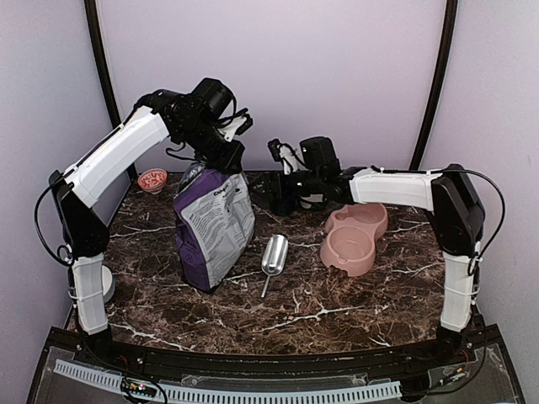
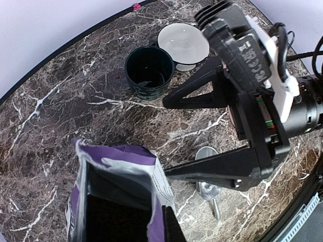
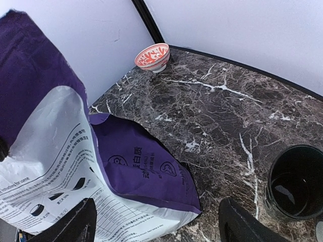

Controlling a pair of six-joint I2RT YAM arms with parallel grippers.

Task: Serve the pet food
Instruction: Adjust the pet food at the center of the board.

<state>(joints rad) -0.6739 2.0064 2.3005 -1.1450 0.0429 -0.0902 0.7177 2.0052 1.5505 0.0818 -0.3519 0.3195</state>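
Note:
A purple-and-grey printed bag [image 1: 215,225] stands upright at the table's left middle, its top open [image 2: 113,201]. The pet food is hidden; the bag's inside shows only dark. My left gripper [image 1: 221,160] sits at the bag's upper rim, shut on the torn top edge [image 2: 160,201], with one black finger [image 2: 175,228] showing against it. My right gripper [image 1: 280,192] hovers just right of the bag, open, fingers [image 3: 75,227] spread wide over the bag's side [image 3: 146,166]. A pink double bowl [image 1: 358,234] lies to the right and a metal scoop [image 1: 274,255] lies between bag and bowl.
A dark cup [image 2: 149,70] and a white dish [image 2: 182,43] stand behind the right gripper. A small red-patterned bowl [image 1: 153,179] sits at the back left corner. A white object [image 1: 108,286] rests by the left arm's base.

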